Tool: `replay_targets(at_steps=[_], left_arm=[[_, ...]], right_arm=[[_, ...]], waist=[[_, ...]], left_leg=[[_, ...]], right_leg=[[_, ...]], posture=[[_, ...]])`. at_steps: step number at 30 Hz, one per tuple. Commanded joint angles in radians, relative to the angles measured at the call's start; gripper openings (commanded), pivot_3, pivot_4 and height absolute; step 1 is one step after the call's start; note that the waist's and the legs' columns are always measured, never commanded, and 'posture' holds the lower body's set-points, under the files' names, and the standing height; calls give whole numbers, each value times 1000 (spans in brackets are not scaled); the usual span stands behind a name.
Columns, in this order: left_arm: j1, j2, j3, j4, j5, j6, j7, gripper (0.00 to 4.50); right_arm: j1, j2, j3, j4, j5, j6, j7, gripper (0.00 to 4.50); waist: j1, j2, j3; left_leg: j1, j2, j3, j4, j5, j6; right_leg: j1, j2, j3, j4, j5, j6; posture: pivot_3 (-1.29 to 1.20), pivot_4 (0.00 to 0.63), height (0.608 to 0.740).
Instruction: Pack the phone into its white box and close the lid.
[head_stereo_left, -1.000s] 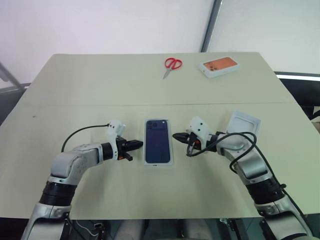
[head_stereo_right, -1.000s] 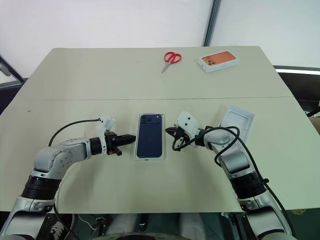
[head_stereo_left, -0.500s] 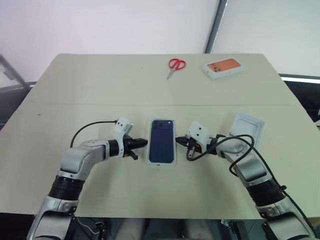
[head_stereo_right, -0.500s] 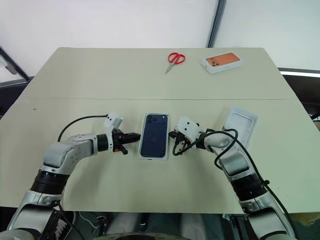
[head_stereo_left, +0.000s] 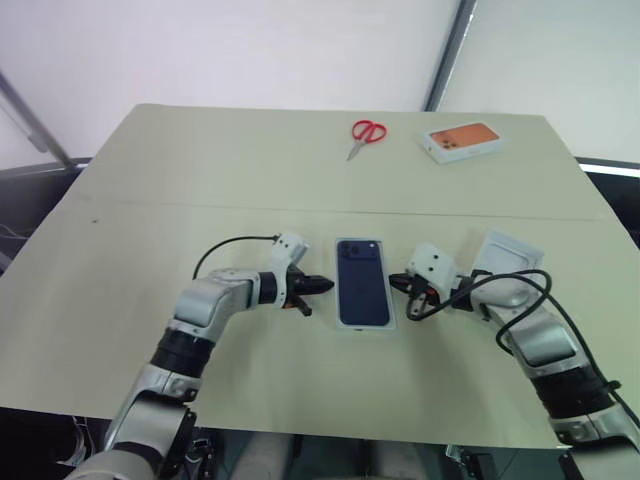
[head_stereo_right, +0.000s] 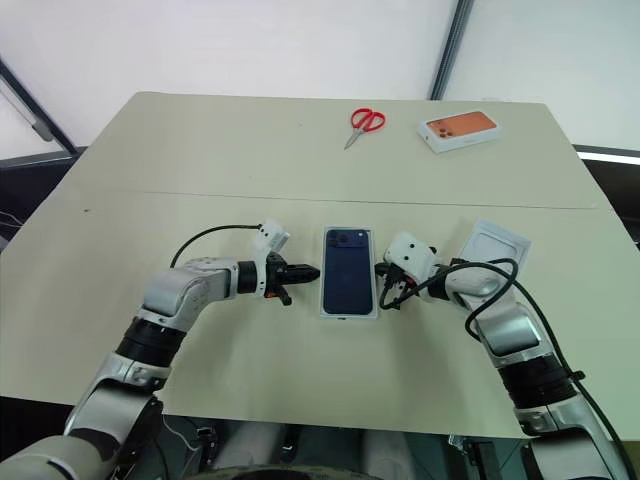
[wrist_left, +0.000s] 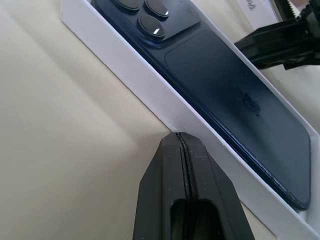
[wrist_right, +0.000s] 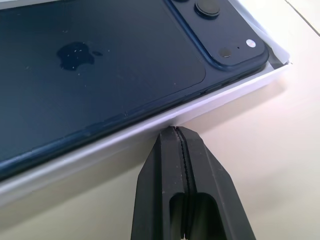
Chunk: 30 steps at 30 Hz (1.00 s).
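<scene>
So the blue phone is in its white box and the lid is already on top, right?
Not quite. The blue phone does lie in its white box, but the lid is off, lying on the table by the right arm, as the right eye view shows.

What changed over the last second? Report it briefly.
The left gripper and right gripper, shut with their tips at the white box's long sides, slid it to the robot's right, toward the lid. The phone stayed in the box; the lid, scissors and orange-picture box stayed put.
</scene>
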Motion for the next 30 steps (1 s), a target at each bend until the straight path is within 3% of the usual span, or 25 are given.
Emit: replay_targets(at_steps=[1,22,30], left_arm=[[-30,-81,-96,42,12,-27,-59,27],[-40,-162,-121,96,100,-95,-109,27],[-34,-40,-45,105,106,-138,-133,27]], right_arm=[[34,-18,-10,-65,25,-2,24,0],[174,-129,-110,-99,16,-17,17,0],[194,-153,-118,-160,45,38,44,0]], waist=[[1,0,0],[-6,0,0],[-19,0,0]], left_leg=[[0,0,-1,0,0,0],[0,0,-3,0,0,0],[0,2,-3,-1,0,0]], right_leg=[[0,0,-1,-1,0,0],[3,0,-4,-3,0,1],[2,1,-4,-3,0,1]], posture=[[0,150,740],[0,150,740],[0,150,740]])
